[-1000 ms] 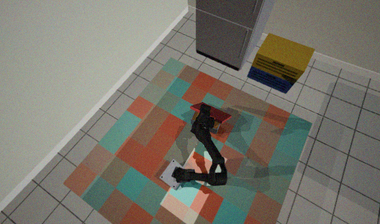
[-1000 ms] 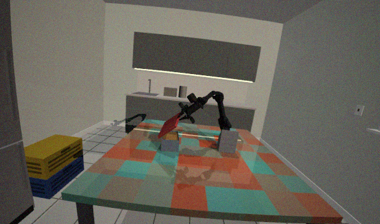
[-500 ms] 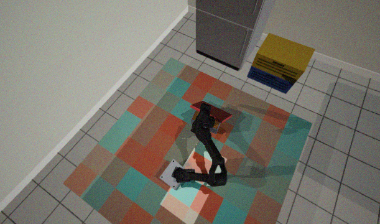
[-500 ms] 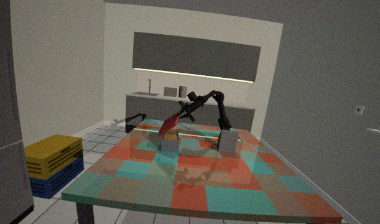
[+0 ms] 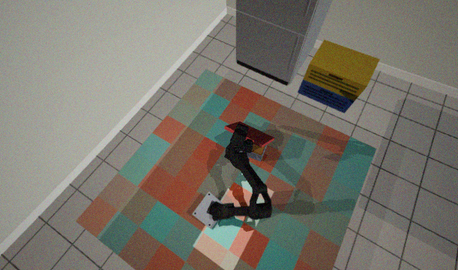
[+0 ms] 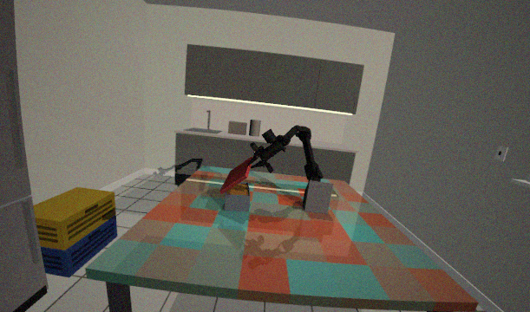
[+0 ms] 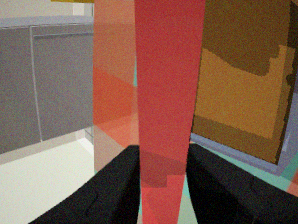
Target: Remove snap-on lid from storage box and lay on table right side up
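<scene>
The red lid (image 5: 259,136) (image 6: 236,175) (image 7: 167,75) is off the top of the storage box and steeply tilted, with its upper edge at the fingers. My gripper (image 5: 242,130) (image 6: 252,162) (image 7: 162,155) is shut on that edge. The grey-blue storage box (image 5: 256,157) (image 6: 237,202) (image 7: 240,154) stands open on the patchwork table (image 5: 146,161) (image 6: 269,273), its orange-brown inside showing. The lid's lower edge hangs close to the box's rim in the exterior view; I cannot tell whether they touch. The lid and arm hide part of the box in the top view.
The arm's grey base block (image 6: 318,197) stands on the table, and its base plate (image 5: 202,211) shows in the top view. Yellow and blue crates (image 5: 341,71) (image 6: 74,217) are stacked on the floor beyond the table, near a tall grey fridge (image 5: 270,45).
</scene>
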You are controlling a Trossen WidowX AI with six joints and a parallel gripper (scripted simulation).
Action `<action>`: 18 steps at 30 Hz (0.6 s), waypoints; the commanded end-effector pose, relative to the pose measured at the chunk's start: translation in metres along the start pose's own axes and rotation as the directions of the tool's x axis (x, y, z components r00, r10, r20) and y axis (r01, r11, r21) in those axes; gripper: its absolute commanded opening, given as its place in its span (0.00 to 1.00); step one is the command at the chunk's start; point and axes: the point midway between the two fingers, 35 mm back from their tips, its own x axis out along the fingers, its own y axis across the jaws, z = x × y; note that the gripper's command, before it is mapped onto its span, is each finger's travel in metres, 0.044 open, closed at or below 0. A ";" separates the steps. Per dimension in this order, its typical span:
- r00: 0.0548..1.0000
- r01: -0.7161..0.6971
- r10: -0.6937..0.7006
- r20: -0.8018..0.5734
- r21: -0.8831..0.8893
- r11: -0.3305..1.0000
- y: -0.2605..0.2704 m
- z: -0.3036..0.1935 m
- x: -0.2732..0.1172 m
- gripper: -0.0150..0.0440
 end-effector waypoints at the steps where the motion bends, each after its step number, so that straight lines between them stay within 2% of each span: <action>1: 1.000 -0.017 0.017 -0.001 0.008 1.000 0.006 -0.008 -0.003 0.25; 18: 1.000 -0.018 0.018 -0.002 0.010 1.000 0.005 -0.042 -0.005 0.25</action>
